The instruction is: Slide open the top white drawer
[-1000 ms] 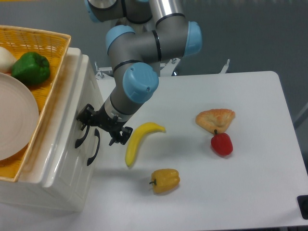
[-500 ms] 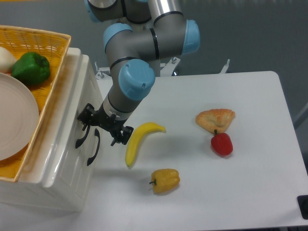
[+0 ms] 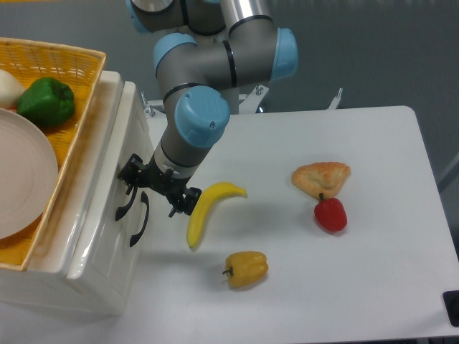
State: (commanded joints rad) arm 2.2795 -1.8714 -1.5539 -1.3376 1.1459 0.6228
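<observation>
My gripper (image 3: 149, 188) sits right at the front face of the white cabinet, and the top white drawer (image 3: 107, 179) lies to its left in the camera view, its curved black handle (image 3: 125, 206) running roughly up and down the front, close to my fingertips. I cannot tell whether my fingers are closed around that handle or only beside it, since they overlap it darkly. My judgement is that the pull must go straight away from the cabinet front, toward the banana (image 3: 204, 209).
</observation>
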